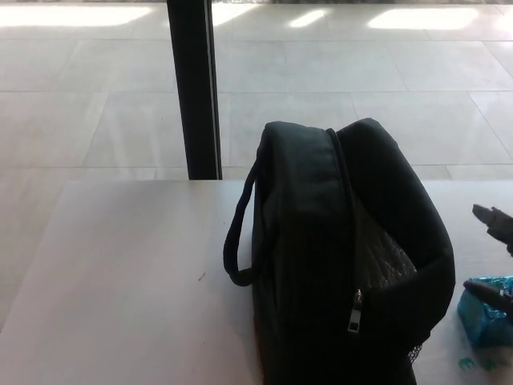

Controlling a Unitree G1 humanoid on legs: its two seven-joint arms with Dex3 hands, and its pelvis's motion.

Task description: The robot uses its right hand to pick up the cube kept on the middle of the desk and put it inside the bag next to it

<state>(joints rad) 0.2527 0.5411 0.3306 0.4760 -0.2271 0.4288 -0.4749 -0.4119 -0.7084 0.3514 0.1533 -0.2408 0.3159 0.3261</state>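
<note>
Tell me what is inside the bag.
Through the bag's open top only a pale quilted lining shows; its walls hide the bottom. The cube is still outside, on the desk, under the right hand.

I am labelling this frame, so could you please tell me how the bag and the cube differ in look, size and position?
The bag is black, while the cube is bright turquoise and patterned. The bag is far larger and taller than the cube. The bag stands mid-desk with its top unzipped and gaping, whereas the cube sits at the picture's right edge, partly cut off, with the right hand just above it. Both rest on the desk.
</note>
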